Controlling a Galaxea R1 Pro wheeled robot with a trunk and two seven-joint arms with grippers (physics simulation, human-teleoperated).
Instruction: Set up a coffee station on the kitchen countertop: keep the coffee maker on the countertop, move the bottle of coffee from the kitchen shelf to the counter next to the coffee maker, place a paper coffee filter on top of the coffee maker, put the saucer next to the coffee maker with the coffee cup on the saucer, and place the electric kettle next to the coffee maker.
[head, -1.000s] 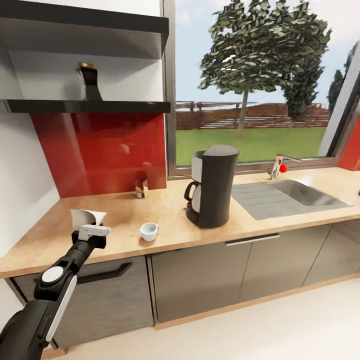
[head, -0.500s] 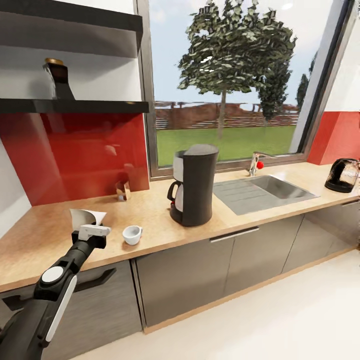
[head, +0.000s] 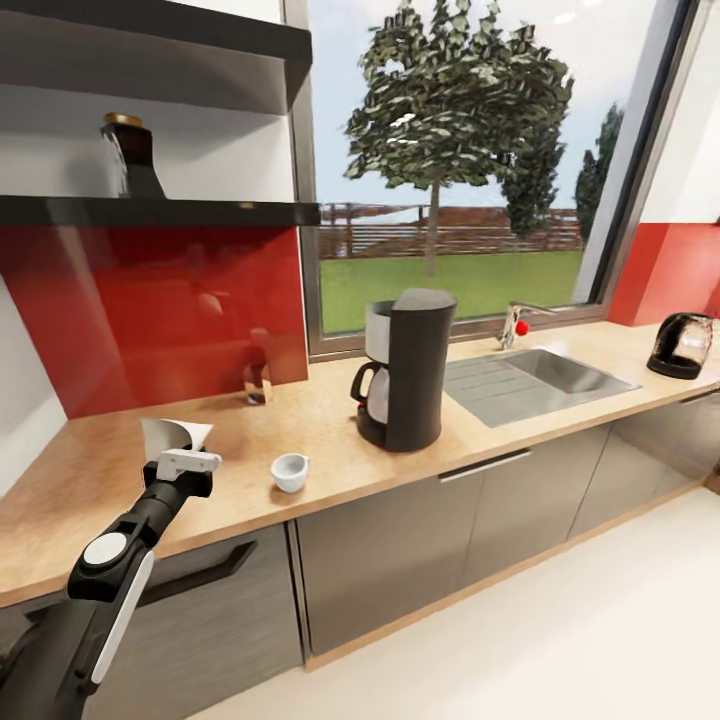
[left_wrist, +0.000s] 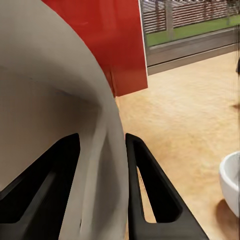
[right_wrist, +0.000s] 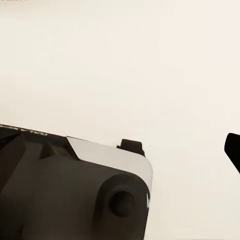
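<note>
Above the table's (head: 90, 470) near end, a white paper coffee filter (head: 172, 437) stood pinched upright in the left claw (head: 186, 462), its curved sheet pressed between the black fingers (left_wrist: 145, 190). The coffee cup (head: 291, 471) sat just beside it on the wood, the coffee maker (head: 410, 370) farther along, the electric kettle (head: 682, 346) well apart. The right claw's state could not be told.

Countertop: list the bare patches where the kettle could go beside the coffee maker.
On the countertop, bare wood lies between the coffee maker and the coffee cup, and behind toward the red backsplash. Right of it the sink crowds in. The electric kettle stands far right.
</note>
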